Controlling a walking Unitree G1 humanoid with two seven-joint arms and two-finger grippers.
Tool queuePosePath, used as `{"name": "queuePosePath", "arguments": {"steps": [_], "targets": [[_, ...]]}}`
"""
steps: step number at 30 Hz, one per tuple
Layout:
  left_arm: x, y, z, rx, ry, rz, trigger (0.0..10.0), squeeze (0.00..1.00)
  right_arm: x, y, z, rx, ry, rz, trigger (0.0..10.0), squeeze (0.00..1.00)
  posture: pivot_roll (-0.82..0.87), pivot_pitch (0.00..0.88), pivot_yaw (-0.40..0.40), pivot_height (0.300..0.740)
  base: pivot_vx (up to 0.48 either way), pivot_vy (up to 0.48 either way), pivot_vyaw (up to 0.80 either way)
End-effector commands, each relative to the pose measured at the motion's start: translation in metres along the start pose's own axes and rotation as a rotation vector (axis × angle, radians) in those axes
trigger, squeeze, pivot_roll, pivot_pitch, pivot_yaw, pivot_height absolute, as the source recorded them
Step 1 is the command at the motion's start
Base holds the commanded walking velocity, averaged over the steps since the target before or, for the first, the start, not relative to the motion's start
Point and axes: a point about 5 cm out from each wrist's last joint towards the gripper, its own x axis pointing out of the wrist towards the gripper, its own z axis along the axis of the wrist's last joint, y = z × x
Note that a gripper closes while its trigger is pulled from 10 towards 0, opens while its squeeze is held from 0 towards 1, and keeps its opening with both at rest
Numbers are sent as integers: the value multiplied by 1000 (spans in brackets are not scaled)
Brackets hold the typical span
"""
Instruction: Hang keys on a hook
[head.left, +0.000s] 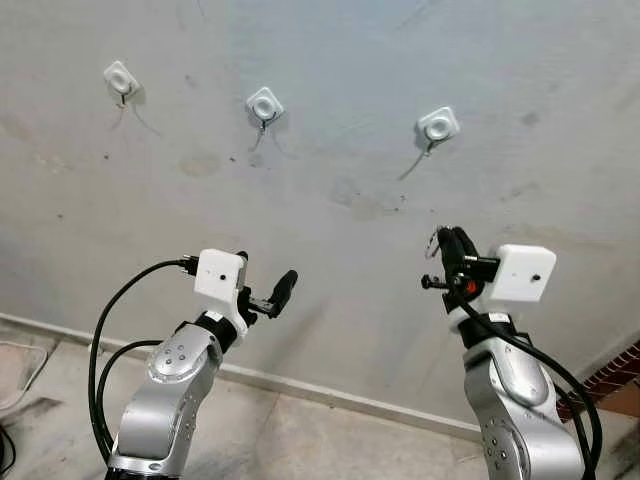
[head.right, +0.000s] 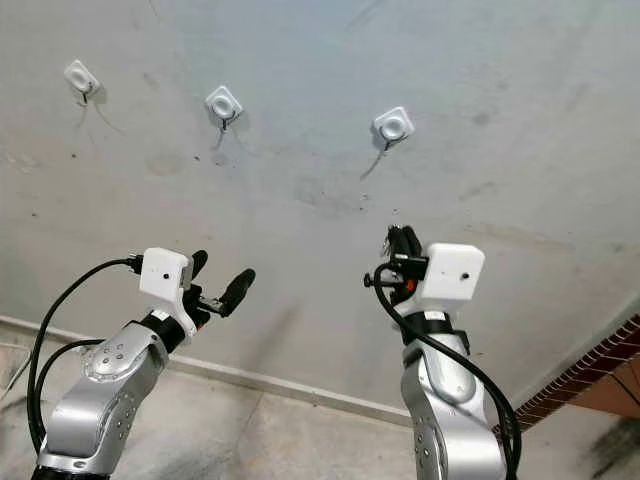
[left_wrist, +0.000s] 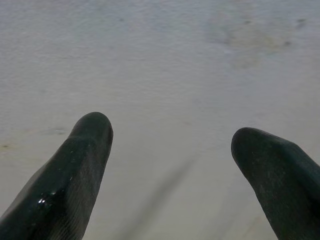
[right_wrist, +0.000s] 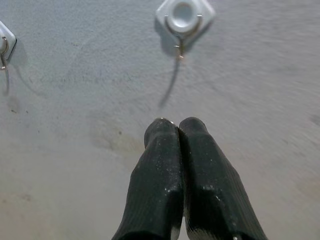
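Where the grey plaster wall (head.left: 350, 60) rises ahead of the robot, three white hooks are stuck to it in a rough row: a left hook (head.left: 120, 78), a middle hook (head.left: 265, 104) and a right hook (head.left: 438, 125). Each is a square white pad with a round centre and a small metal hook below, and nothing hangs on any of the three. Two arms are raised toward the wall, one on each side, well apart from each other.

The left claw (head.left: 262, 285) points at bare wall below the middle hook. Its two black fingers (left_wrist: 75, 170) stand wide apart with nothing between them, as the left wrist view shows — plain wall fills the gap.

The right claw (right_wrist: 177, 125) is lifted below the right hook, its tips short of the wall. Its two fingers (right_wrist: 160, 175) are pressed together along their whole length. In the right wrist view a small pale glint sits at the tips, and in the head views a thin loop of wire (head.left: 433, 240) stands just beside the fingertips — this may be the ring of the keys, but it is too small to tell for sure, and no keys can be made out clearly. From that wrist view the right hook lies straight ahead above the fingertips, with the middle hook at the edge of the view.

Below the wall a pale skirting (head.left: 330, 395) meets the floor (head.left: 300, 440), and a strip of red brick (head.left: 612, 375) shows at the far right.
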Motion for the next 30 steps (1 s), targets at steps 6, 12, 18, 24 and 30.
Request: {"name": "queuePosePath", "arguments": {"steps": [6, 12, 18, 24, 30], "targets": [[-2, 3, 2, 13, 8, 24, 10000, 0, 4, -4, 4, -20, -15, -9, 10000, 0, 131, 0, -40, 740, 294, 0, 0], [-2, 5, 1, 18, 16, 28, 10000, 0, 7, -5, 4, -27, -20, -9, 10000, 0, 135, 0, -41, 740, 0, 0, 0], [-3, 5, 0, 17, 21, 31, 10000, 0, 8, -5, 4, -33, -22, -11, 10000, 0, 141, 0, -44, 740, 0, 0, 0], [-5, 8, -1, 28, 28, 40, 10000, 0, 12, -4, 7, -17, -38, 1, 10000, 0, 141, 0, -44, 740, 0, 0, 0], [-6, 11, -4, 44, 35, 43, 10000, 0, 20, 2, 15, -6, -77, 14, 10000, 0, 148, 0, -38, 740, 0, 0, 0]]}}
